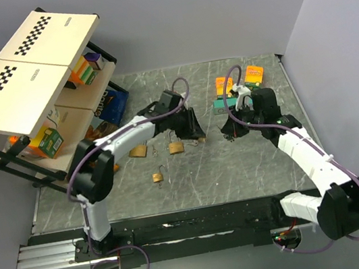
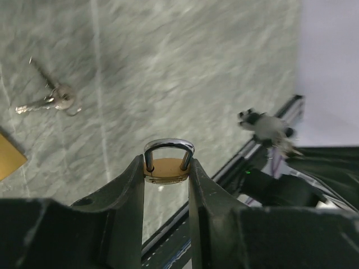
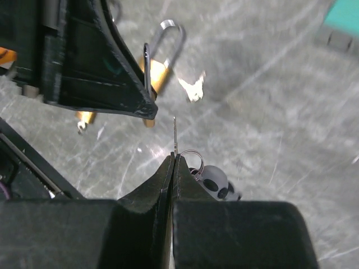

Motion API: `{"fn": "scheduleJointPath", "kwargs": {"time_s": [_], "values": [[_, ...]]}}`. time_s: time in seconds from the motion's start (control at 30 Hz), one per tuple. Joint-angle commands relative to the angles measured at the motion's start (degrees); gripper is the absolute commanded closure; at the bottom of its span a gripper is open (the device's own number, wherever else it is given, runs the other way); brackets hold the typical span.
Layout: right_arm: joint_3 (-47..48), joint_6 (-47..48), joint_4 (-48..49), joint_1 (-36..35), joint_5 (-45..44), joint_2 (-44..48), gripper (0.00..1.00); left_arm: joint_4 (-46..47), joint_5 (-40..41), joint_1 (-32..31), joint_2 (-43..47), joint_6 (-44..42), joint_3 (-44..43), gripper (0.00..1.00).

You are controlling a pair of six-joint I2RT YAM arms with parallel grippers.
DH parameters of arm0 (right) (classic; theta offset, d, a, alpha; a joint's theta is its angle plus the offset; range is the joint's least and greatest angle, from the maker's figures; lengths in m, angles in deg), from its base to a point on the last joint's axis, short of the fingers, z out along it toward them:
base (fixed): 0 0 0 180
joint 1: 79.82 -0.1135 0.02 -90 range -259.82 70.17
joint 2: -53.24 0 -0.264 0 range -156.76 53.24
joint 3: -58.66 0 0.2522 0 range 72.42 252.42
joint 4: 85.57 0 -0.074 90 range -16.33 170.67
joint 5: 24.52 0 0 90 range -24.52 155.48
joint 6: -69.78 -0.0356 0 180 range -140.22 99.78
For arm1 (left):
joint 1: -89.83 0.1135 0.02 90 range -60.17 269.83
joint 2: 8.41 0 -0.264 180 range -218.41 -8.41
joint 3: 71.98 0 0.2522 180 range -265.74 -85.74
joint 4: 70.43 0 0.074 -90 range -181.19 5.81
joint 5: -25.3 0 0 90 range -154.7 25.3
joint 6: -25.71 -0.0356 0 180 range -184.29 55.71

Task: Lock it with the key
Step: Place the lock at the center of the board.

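Observation:
My left gripper (image 1: pixel 196 130) is shut on a small brass padlock (image 2: pixel 166 170) and holds it above the table, silver shackle pointing away from the wrist. It also shows in the right wrist view (image 3: pixel 157 70). My right gripper (image 1: pixel 230 132) is shut on the key (image 3: pixel 175 133). Its thin blade sticks out past the fingertips, and its ring with a second small key (image 3: pixel 214 180) hangs beside the fingers. The blade tip is still a few centimetres from the held padlock's bottom. Another key bunch (image 2: pixel 53 100) lies on the table.
Three more brass padlocks lie on the marble table: one at the left (image 1: pixel 138 151), one beside the left gripper (image 1: pixel 176 147), one nearer (image 1: pixel 157 177). Colourful boxes (image 1: pixel 237 88) stand at the back. A tilted shelf rack (image 1: pixel 34 82) with boxes fills the left side.

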Motion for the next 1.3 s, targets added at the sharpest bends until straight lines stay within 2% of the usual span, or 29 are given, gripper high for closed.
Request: {"fn": "scheduleJointPath", "kwargs": {"time_s": [0.0, 0.33, 0.87, 0.97, 1.03, 1.27], "values": [[-2.4, -1.7, -0.1, 2.5, 3.9, -1.6, 1.00, -3.8, 0.8, -3.1, -5.0, 1.4, -5.6, 0.99], [-4.5, -0.1, 5.1, 7.0, 4.3, -9.0, 1.00, -3.7, 3.8, -5.0, -14.6, 5.7, -12.3, 0.99], [0.2, 3.1, 8.3, 11.4, 5.2, -20.4, 1.00, -0.5, 4.0, -7.0, -26.3, 9.1, -21.5, 0.98], [0.7, 2.7, 8.6, 11.7, 5.2, -22.4, 1.00, -2.0, 5.0, -7.0, -27.5, 9.1, -23.2, 0.91], [1.1, 2.1, 9.4, 11.7, 5.0, -23.7, 1.00, -2.8, 6.4, -7.0, -28.1, 8.9, -24.0, 0.80], [2.7, 0.1, 10.8, 12.0, 5.1, -27.0, 1.00, -6.8, 8.1, -6.9, -28.6, 8.5, -24.1, 0.57]]}}
